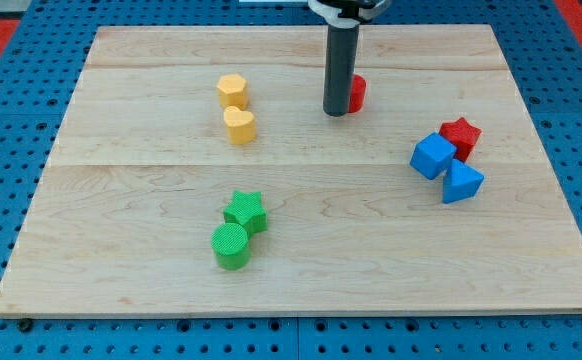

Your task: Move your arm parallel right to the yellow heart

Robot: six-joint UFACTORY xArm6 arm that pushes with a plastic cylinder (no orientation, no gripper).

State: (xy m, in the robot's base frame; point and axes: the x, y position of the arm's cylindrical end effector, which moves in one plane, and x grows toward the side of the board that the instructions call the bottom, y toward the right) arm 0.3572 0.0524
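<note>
1. My tip [335, 112] rests on the bench [121, 250], right of the yellow heart [239, 126]; there is no hand, only a bare rod.
2. A red block [357, 93] touches the rod's right side; sliding could drag it.
3. Overshooting left would knock the heart or the yellow hexagon [233, 91].

The scene is evenly and brightly lit from above. Short, soft shadows are cast beneath the blocks. No glare is seen on the wooden board [301, 250], and focus is held sharp to its corners.
</note>
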